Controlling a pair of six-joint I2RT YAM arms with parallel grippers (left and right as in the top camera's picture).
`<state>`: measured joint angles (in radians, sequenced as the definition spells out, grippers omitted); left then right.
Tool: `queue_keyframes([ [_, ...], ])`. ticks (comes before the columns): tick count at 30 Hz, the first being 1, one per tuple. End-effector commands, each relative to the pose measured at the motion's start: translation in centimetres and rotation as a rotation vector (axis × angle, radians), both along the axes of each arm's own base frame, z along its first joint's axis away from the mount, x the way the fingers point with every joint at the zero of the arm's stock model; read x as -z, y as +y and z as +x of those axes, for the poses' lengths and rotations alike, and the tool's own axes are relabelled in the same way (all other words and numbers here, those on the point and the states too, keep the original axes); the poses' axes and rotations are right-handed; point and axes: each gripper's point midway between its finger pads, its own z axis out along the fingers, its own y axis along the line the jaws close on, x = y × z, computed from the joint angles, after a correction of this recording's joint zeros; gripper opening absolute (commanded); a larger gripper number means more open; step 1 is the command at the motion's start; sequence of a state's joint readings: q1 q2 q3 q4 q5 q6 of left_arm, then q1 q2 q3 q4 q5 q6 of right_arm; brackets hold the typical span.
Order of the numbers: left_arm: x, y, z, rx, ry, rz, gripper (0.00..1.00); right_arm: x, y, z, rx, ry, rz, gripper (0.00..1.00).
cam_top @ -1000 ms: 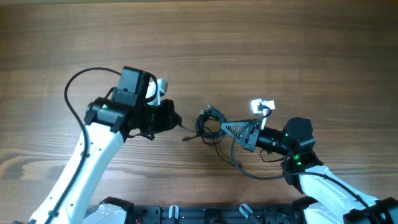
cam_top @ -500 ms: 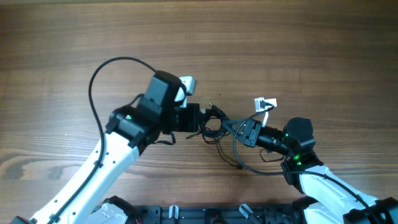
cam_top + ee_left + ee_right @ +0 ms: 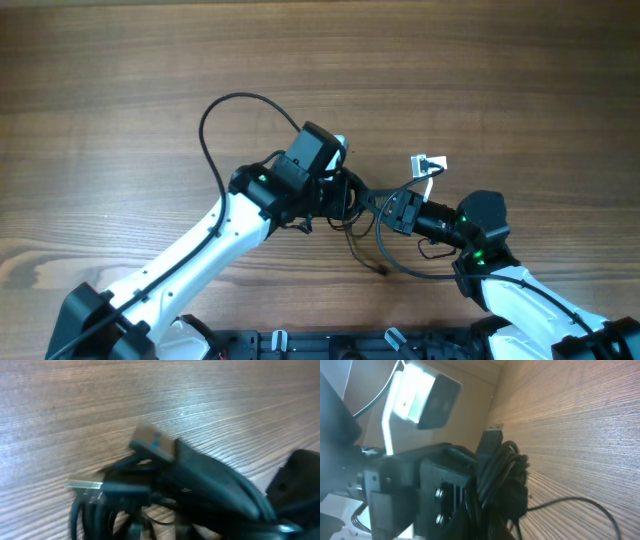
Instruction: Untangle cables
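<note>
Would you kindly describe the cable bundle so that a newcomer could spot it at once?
Over the wooden table, follow the left arm and right arm to where their tips meet near the middle. There the right gripper holds up the cable bundle: a knot of thin black cords with metal plugs, thinner than the arms' wiring.

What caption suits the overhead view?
Left gripper and right gripper meet at a tangle of cables held above a wooden table.

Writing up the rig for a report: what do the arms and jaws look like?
Both arms have white links, black joints and small green lights. The left arm trails a looping black wire; the right arm carries a small white bracket by its wrist. The jaws are black; the right's shows two screws.
</note>
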<state>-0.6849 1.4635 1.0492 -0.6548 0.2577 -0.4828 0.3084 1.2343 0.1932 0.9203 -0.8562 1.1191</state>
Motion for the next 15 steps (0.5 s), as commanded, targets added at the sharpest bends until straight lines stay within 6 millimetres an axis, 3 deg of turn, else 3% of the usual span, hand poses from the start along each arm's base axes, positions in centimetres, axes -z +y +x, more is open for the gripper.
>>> queue_keyframes([
  [1, 0.5, -0.1, -0.2, 0.012, 0.012, 0.021, 0.47, -0.5, 0.1, 0.2, -0.007, -0.009, 0.01, 0.04],
  [3, -0.4, 0.3, 0.3, -0.005, -0.003, 0.008, 0.54, -0.5, 0.1, 0.2, -0.006, -0.009, 0.01, 0.05],
  [6, -3.3, 1.8, 1.0, -0.028, -0.044, -0.007, 0.63, -0.5, 0.1, 0.2, -0.006, -0.009, 0.01, 0.06],
  [10, -9.0, 4.3, 0.8, -0.041, -0.141, -0.076, 0.67, -0.5, 0.1, 0.0, -0.018, -0.047, -0.006, 0.11],
  [15, -12.3, 6.6, -0.9, 0.02, -0.278, -0.078, 0.99, -0.5, 0.8, -1.8, -0.138, -0.204, -0.052, 0.1],
])
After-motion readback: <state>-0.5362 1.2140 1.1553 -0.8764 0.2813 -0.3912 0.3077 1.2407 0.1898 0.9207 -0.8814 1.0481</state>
